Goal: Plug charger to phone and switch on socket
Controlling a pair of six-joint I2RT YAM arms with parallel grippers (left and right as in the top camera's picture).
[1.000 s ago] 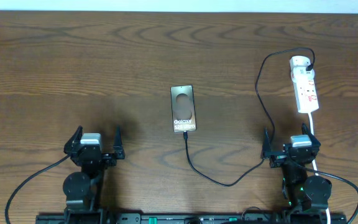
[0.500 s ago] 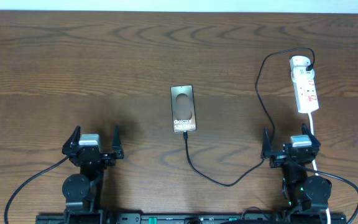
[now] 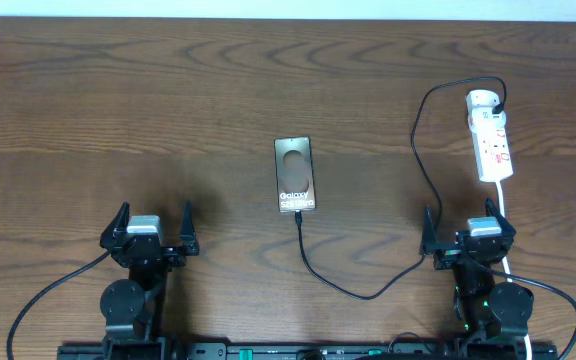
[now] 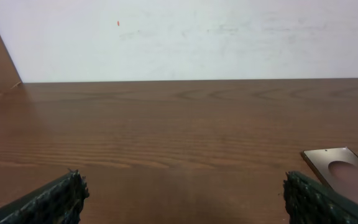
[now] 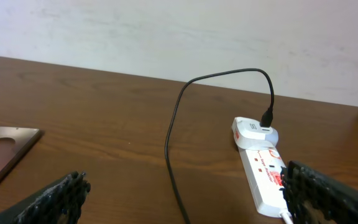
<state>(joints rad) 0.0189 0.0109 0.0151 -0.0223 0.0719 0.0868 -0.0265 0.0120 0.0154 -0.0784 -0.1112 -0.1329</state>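
Overhead, the phone (image 3: pixel 295 175) lies mid-table (image 3: pixel 118 100), the charger (image 3: pixel 368 296) meeting its near edge, looping off and up to the socket (image 3: pixel 491 135) by the right edge. The left gripper (image 3: pixel 154 215) and right gripper (image 3: pixel 468 222) sit at the near edge, jaws spread wide, holding nothing. Left wrist: fingers apart over bare wood, phone corner on the right. Right wrist: fingers apart, black plug seated in the socket's far end.
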